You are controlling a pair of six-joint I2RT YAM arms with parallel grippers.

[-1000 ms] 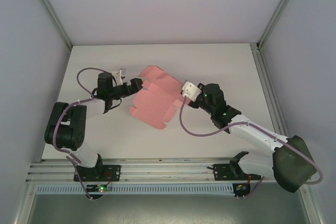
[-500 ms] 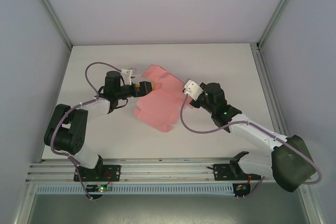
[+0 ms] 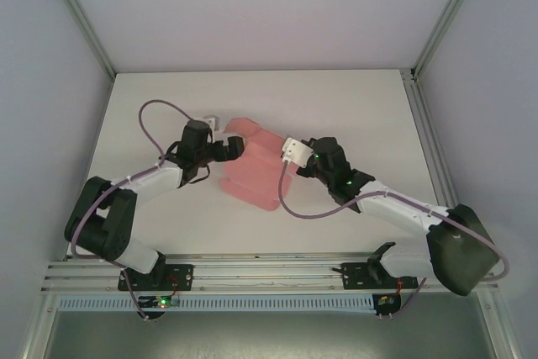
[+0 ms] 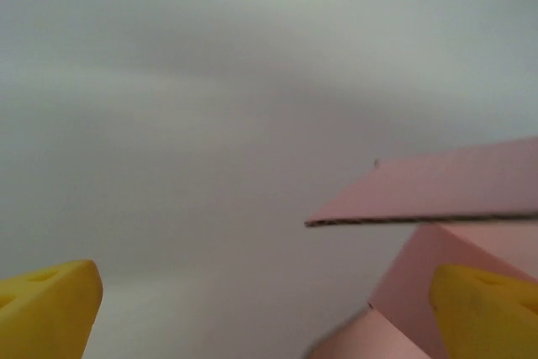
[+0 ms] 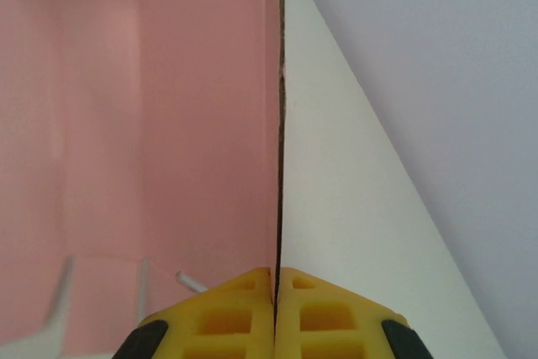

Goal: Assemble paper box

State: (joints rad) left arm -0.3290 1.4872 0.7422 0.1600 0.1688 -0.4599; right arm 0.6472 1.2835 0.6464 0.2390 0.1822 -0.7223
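Observation:
The pink paper box (image 3: 254,171) is a partly folded card sheet at the table's middle, between both arms. My right gripper (image 5: 276,279) is shut on a thin edge of this sheet (image 5: 168,124), which stands edge-on between the yellow fingers (image 5: 227,317). From the left, my left gripper (image 3: 238,145) reaches the sheet's upper left corner. In the left wrist view its yellow fingertips (image 4: 46,308) stand far apart, open, with a raised pink flap (image 4: 437,191) near the right fingertip (image 4: 487,313). I cannot tell if that fingertip touches the card.
The white table (image 3: 361,107) lies inside grey walls, with metal frame posts (image 3: 80,18) at the back corners. A rail (image 3: 269,271) runs along the near edge, where both arm bases are bolted.
The left gripper has stayed at the sheet's left side. The right gripper held its edge nearly still. The sheet has folded up narrower between them.

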